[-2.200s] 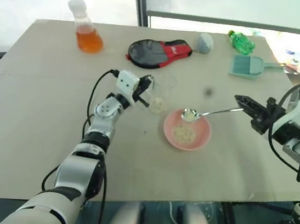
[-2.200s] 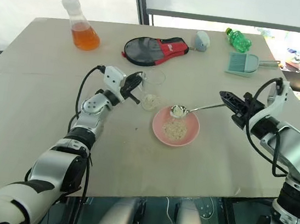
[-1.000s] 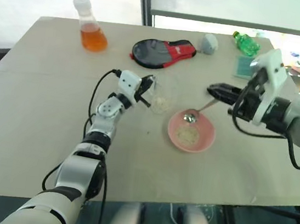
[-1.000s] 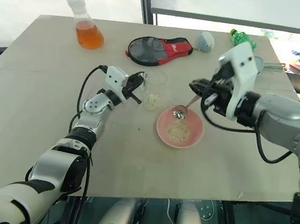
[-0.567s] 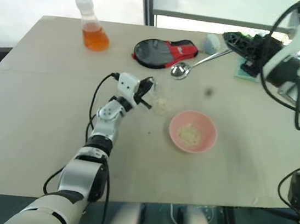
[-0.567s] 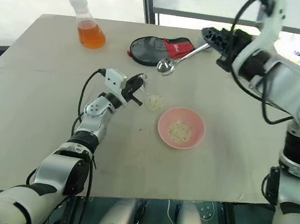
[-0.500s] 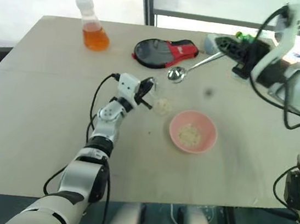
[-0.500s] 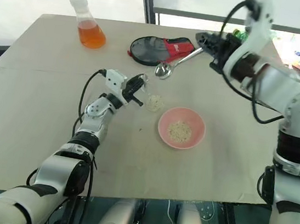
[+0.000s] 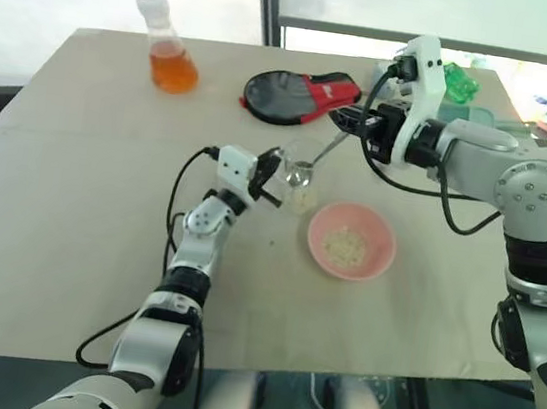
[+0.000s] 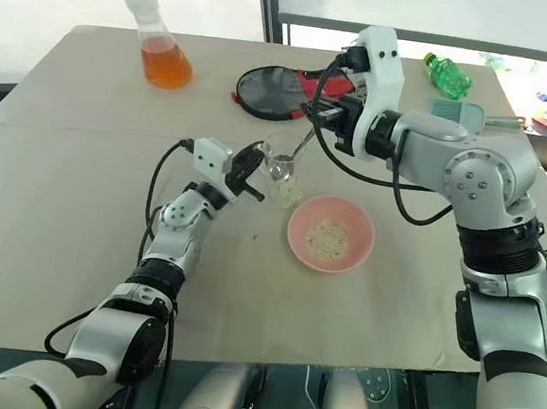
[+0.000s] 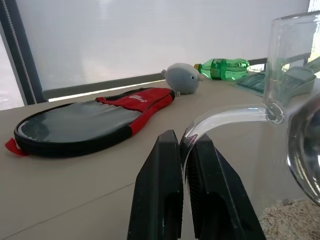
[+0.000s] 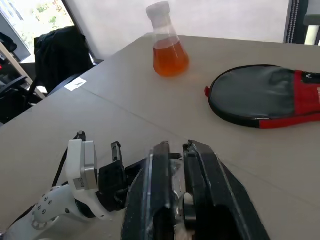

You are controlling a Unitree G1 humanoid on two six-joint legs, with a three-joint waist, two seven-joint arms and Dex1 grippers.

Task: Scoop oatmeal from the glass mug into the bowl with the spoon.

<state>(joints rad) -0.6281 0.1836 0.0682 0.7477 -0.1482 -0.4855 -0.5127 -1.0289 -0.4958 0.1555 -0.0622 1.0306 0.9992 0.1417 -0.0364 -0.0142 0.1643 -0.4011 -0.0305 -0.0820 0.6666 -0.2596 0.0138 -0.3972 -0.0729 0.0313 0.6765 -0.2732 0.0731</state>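
At the table's [image 9: 71,208] centre, the small clear glass mug [image 9: 301,173] is pinched by its handle in the left tool [image 9: 270,172]. The slim silver spoon [image 10: 290,158], pinched by the right tool [image 10: 318,112], is lowered into it, beside the shallow pink bowl [image 9: 351,241]. A deep, slow scoop is advised.

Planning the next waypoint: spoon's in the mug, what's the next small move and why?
Probably lower the spoon further down in the glass mug to reach the oatmeal at its bottom. Its bowl sits inside the mug looking empty, the left gripper is shut on the mug's handle steadying it, and the right gripper holds the spoon's handle.
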